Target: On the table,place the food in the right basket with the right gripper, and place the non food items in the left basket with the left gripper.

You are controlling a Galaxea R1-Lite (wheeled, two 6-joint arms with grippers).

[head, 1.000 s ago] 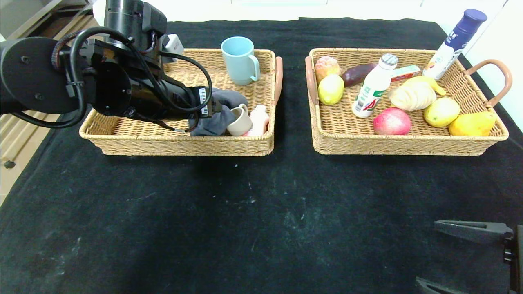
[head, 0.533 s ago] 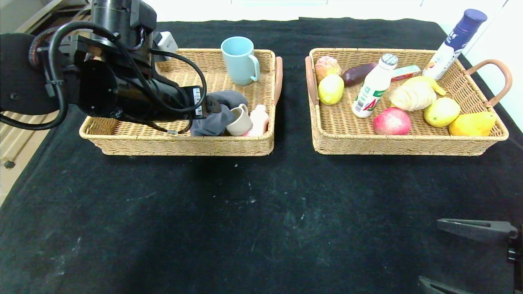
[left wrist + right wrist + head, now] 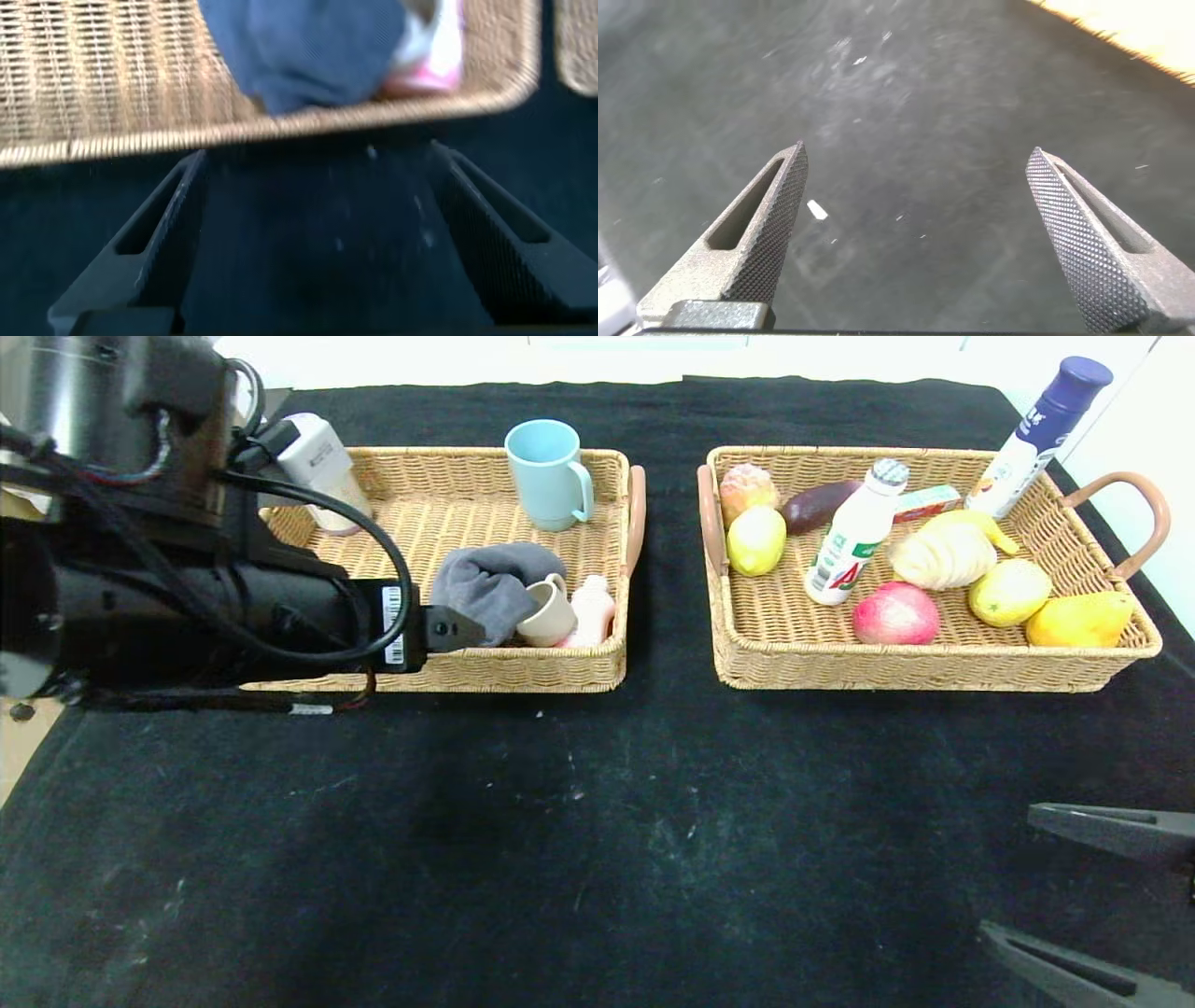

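The left gripper (image 3: 318, 243) hangs with its jaws spread wide and nothing between them, just outside the front rim of the left basket (image 3: 420, 667), over the black tablecloth (image 3: 579, 821). Just inside that rim lies a grey cloth (image 3: 490, 586), soft and bunched, touching a small beige cup (image 3: 549, 614) tipped on its side and a pink bottle (image 3: 593, 611); a pale blue mug (image 3: 549, 474) stands upright at the back edge. The right gripper (image 3: 1088, 896) is moving near the table's front right corner, jaws apart and empty.

The right basket (image 3: 934, 667), stiff woven wicker like its twin, holds smooth round fruit and a white bottle (image 3: 854, 534); a blue-capped bottle (image 3: 1041, 434) leans on its far right corner. No loose item shows on the cloth, so sorting looks finished.

The risk is probably the left arm clipping the light basket's rim and dragging it, or snagging the limp cloth.
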